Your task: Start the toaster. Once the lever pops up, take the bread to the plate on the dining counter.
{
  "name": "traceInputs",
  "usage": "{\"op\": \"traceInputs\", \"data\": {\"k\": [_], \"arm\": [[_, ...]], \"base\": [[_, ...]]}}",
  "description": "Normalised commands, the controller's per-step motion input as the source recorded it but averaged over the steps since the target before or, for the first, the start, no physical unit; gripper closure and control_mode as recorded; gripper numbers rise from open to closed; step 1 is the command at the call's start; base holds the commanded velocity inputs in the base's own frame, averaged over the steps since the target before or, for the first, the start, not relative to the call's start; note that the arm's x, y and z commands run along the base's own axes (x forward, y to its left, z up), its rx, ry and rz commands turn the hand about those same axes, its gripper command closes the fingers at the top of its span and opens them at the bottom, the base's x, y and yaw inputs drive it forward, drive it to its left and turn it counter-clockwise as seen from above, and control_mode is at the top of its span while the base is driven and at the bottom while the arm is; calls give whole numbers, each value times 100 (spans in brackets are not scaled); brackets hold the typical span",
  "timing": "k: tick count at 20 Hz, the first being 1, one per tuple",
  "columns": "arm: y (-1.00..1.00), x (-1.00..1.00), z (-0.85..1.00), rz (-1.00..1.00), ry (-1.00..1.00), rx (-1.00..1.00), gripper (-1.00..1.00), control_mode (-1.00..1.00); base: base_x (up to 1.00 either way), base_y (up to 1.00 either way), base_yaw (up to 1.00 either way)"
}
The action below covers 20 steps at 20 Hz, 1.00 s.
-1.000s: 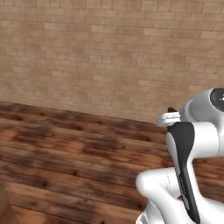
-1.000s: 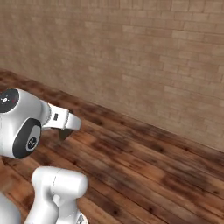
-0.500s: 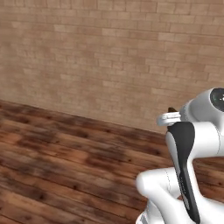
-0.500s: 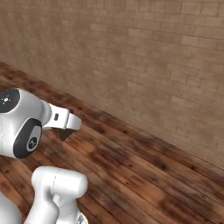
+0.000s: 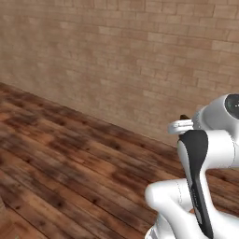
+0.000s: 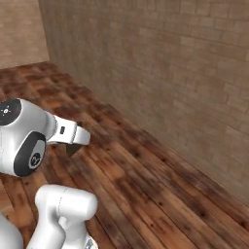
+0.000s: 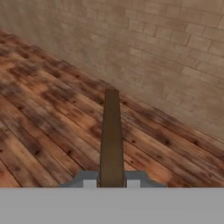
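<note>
Hand view: one slice of bread (image 7: 111, 138) seen edge-on, a thin, flat brown slab with a slightly darker edge and straight sides. It stands out from between the two small grey fingertips (image 7: 89, 181) of the gripper (image 7: 111, 182), whose jaws are clamped on it at its near end. The slice runs up the middle of the view, above the floor and not touching it.

Floor (image 7: 39, 122): dark reddish-brown wooden planks with a mottled, worn grain, laid in long parallel boards. Wall (image 7: 175, 52): tan brick in regular courses, matte, meeting the floor along a straight line.

Right base view: the gripper (image 6: 74, 144) projects from the white, rounded arm, with a small dark brown wedge at its tip, held in the air over the planks. Left base view: the gripper (image 5: 183, 123) shows as a pale tip beside the arm's dark-banded joint, with a dark sliver at its top edge.
</note>
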Motion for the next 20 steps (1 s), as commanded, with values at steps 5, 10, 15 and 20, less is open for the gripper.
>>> {"op": "traceInputs", "data": {"k": [5,10,15,20], "arm": [[0,0,0,0,0,0,100,100],[0,0,0,0,0,0,100,100],[0,0,0,0,0,0,100,100],[0,0,0,0,0,0,100,100]], "base": [[41,-54,48],[49,-53,51],[56,-61,51],[61,-72,49]]}}
